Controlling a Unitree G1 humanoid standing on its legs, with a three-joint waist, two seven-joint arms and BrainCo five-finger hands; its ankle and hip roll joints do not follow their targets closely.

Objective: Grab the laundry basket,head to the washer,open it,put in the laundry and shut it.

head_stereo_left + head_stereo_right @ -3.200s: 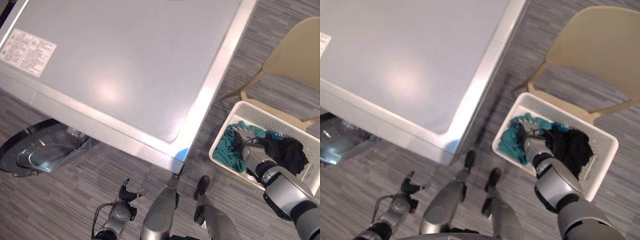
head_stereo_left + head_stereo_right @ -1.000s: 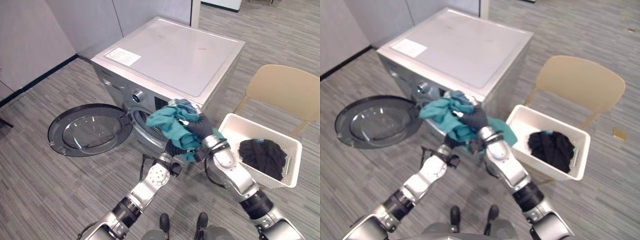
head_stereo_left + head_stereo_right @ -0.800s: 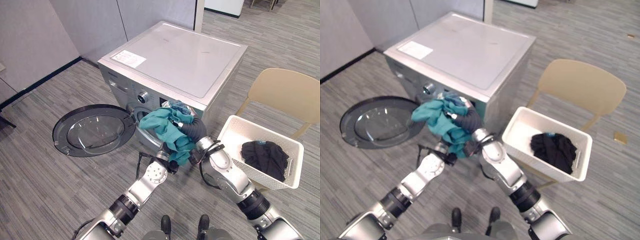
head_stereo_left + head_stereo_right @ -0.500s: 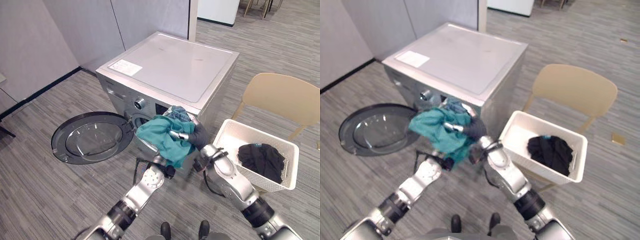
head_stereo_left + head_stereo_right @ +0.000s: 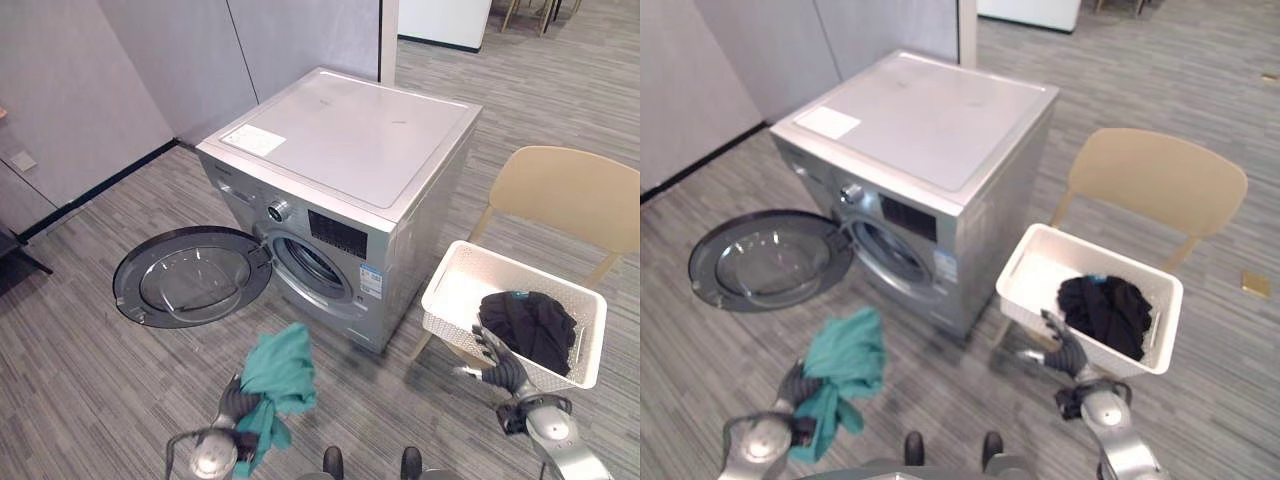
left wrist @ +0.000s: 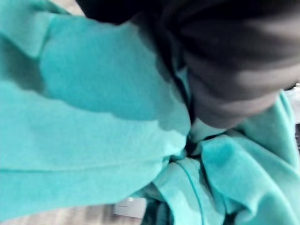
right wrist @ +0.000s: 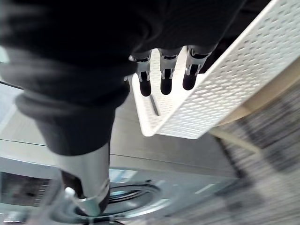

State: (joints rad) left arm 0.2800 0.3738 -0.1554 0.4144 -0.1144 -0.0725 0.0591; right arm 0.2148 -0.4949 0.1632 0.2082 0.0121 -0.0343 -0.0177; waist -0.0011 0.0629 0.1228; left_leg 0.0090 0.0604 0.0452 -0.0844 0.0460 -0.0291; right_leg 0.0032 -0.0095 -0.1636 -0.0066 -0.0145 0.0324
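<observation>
I am holding the teal garment [image 5: 281, 374] low in front of me, well short of the washer [image 5: 340, 190]; it is bunched over my left hand [image 5: 232, 405], and in the left wrist view the cloth is wrapping the hand so fully that I cannot tell how the fingers are set; the washer's round door [image 5: 190, 288] is lying swung wide open, near the floor, and the drum opening [image 5: 312, 268] is standing clear; the white laundry basket [image 5: 1032, 285] is sitting beside the washer on the seat of a tan chair [image 5: 1155, 180], with a dark garment [image 5: 1106, 311] lying inside it; my right hand [image 5: 1062, 353] is hovering just beside the basket's near wall, fingers straight and apart, gripping nothing.

I am judging the load only begun, with neither garment in the drum; the teal cloth is hanging loose below my hand, so it could slip off onto the floor, or a trailing end could catch on the door rim and stay outside the opening, stopping the door from shutting; my right hand, so near the basket wall, could nudge or tip the basket while reaching for the dark garment.
</observation>
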